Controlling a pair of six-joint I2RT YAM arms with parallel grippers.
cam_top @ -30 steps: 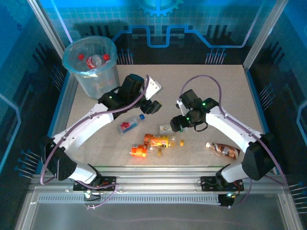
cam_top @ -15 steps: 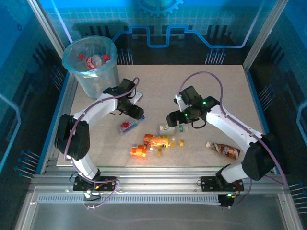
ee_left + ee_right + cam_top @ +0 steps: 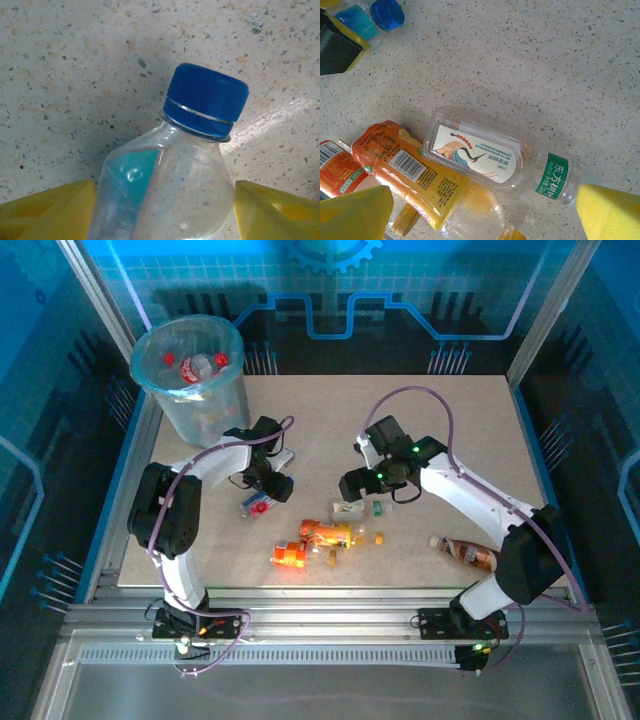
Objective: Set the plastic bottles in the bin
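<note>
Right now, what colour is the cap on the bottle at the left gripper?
Blue cap; best seen in left wrist view.

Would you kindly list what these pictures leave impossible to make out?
- Left wrist view: the bottom edge cuts off the lower body of the blue-capped bottle. Whether the left gripper actually presses it is unclear.
- Right wrist view: the cap of the green-labelled clear bottle is hidden behind a yellow finger of the right gripper.
- Top external view: the bottles inside the bin are too small and blurred to count. The brown bottle has a label too small to read.
</note>
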